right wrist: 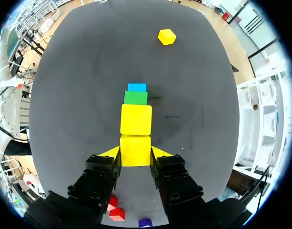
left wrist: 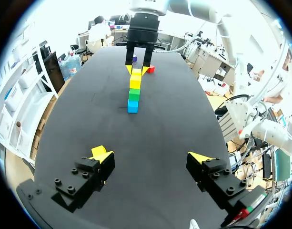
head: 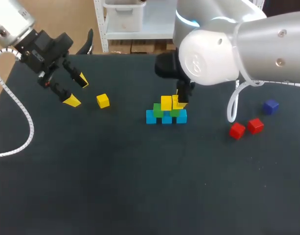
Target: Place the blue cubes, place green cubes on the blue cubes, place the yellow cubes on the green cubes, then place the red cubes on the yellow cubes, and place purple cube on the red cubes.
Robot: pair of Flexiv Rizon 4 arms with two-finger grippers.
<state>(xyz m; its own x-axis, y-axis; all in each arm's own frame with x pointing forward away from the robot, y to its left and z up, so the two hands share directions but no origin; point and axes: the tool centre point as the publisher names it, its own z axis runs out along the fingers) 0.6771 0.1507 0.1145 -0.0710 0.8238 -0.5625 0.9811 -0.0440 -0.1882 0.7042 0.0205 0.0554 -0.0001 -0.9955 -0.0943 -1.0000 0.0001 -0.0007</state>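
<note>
A row of blue cubes (head: 166, 118) stands mid-table with green cubes (head: 164, 111) on it and a yellow cube (head: 166, 102) on the green. My right gripper (head: 180, 101) is shut on a second yellow cube (right wrist: 135, 150) right beside the first yellow cube (right wrist: 135, 119), over the green layer (right wrist: 135, 98). A loose yellow cube (head: 103, 101) lies to the left. My left gripper (head: 77, 90) hangs open and empty next to it, fingers wide (left wrist: 151, 157). Two red cubes (head: 237, 130) (head: 255, 126) and a purple cube (head: 271, 106) lie at the right.
The right arm's big white elbow (head: 213, 54) hangs over the table behind the stack and hides part of it. A white cable (head: 22, 117) trails from the left arm across the table's left side. Bare dark tabletop (head: 140, 186) fills the near half.
</note>
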